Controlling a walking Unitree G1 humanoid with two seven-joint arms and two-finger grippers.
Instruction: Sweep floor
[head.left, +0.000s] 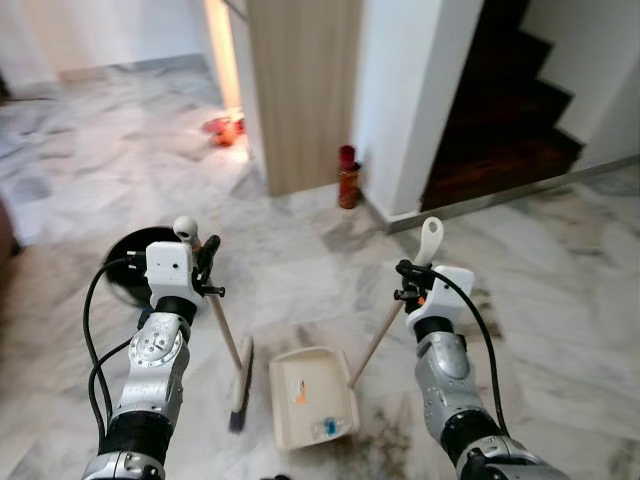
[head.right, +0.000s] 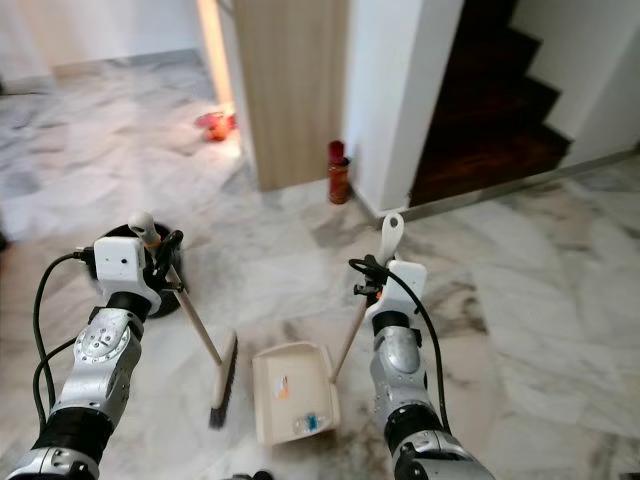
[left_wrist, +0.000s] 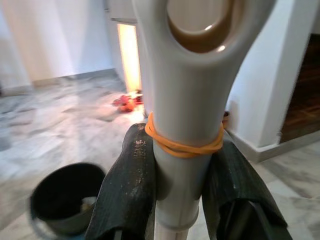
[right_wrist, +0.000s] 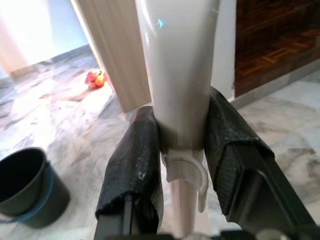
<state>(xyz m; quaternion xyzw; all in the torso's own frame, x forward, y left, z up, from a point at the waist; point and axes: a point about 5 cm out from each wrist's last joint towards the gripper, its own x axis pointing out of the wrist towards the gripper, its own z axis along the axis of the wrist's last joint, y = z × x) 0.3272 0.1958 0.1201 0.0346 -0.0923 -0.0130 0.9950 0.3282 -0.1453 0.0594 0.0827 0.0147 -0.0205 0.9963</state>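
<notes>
From the head, both silver arms were raised, forearms reaching forward, about level. The left gripper (head.left: 205, 262) clamped the top of the cream long-handled broom (head.left: 229, 350), its dark bristles on the marble floor (head.left: 560, 300) just beside the cream plastic dustpan (head.left: 312, 398), whose handle the right gripper (head.left: 410, 283) gripped. A black round bucket (head.left: 128, 265) stood behind the left arm.

The left wrist showed its fingers (left_wrist: 131, 185) closed on the handle under an orange rubber band (left_wrist: 182, 146).

The right wrist showed its fingers (right_wrist: 135, 165) pinching the dustpan handle (right_wrist: 177, 75) above a clip
</notes>
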